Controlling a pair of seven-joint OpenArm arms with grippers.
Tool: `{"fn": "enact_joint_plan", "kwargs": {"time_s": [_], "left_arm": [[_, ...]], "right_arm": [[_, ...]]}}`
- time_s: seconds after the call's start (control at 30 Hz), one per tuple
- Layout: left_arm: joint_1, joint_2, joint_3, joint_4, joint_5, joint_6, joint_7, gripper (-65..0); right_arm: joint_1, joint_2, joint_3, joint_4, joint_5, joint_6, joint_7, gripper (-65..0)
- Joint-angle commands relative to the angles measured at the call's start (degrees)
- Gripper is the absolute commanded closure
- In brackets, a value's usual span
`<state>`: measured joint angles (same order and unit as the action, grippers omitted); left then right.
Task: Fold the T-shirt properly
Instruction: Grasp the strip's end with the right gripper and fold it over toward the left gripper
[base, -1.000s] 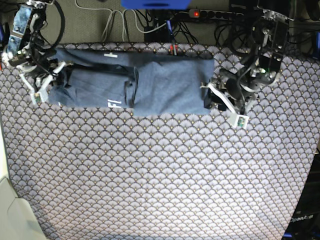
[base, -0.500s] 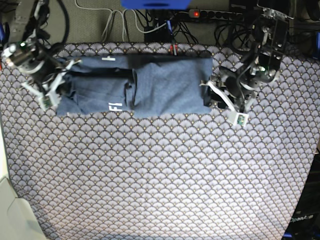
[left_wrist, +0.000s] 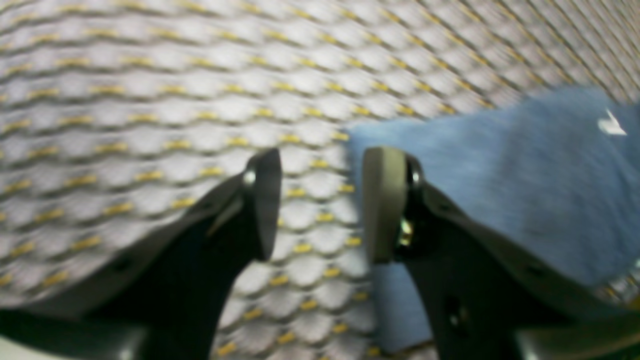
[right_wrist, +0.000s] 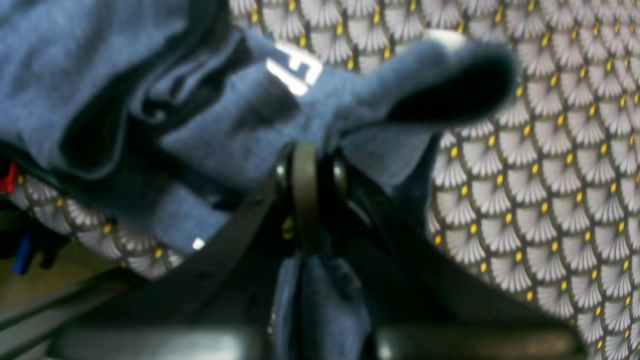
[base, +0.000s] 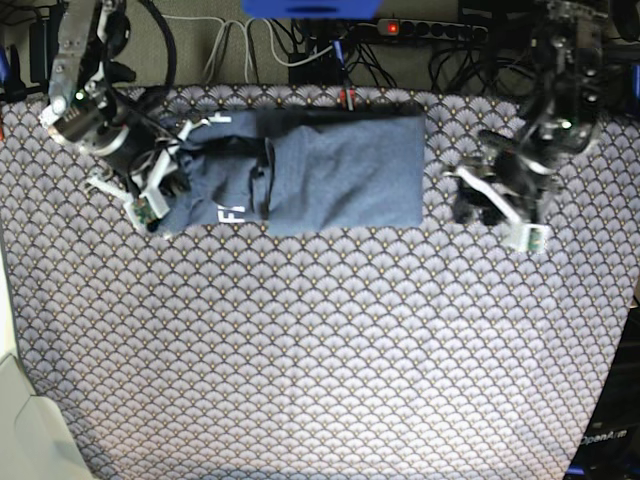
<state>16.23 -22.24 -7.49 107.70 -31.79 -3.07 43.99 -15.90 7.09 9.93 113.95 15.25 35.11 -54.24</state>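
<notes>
The tabletop (base: 320, 360) under its scalloped cloth lies bare along the near side. Farther back, the shirt (base: 340, 175) rests in a long folded band near the far edge. The right end effector (base: 160, 195) is pressed together, pinching the shirt's bunched end, white lettering showing just beside it. The left end effector (base: 500, 205) hangs spread with nothing between its fingers, just off the shirt's other end.
</notes>
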Motion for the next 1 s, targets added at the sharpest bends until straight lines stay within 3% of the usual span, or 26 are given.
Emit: {"fn": "enact_joint_plan", "kwargs": {"time_s": [0.0, 0.17, 0.37, 0.6, 0.97], "left_arm": [[0.52, -0.66, -1.52, 1.27, -0.43, -0.4, -0.78, -26.3], [3.07, -0.84, -6.98, 0.21, 0.19, -0.49, -0.78, -26.3], [3.42, -0.84, -7.15, -3.13, 0.19, -0.49, -0.78, -26.3], [3.51, -0.75, -7.42, -3.57, 0.19, -0.49, -0.78, -26.3], [3.68, -0.57, -7.06, -3.22, 0.19, -0.49, -0.78, -26.3]], "right_arm": [[0.56, -0.1, -1.27, 1.17, 1.15, 0.1, 1.01, 0.0], [2.76, -1.69, -6.99, 1.17, 1.15, 0.01, 0.92, 0.0], [5.48, -5.29, -13.85, 0.91, 1.06, -0.26, 0.83, 0.0], [9.79, -8.46, -20.18, 0.82, 1.06, -0.34, -4.44, 0.0], [11.99, -15.84, -22.64, -5.6, 0.97, -0.34, -3.83, 0.0]]}}
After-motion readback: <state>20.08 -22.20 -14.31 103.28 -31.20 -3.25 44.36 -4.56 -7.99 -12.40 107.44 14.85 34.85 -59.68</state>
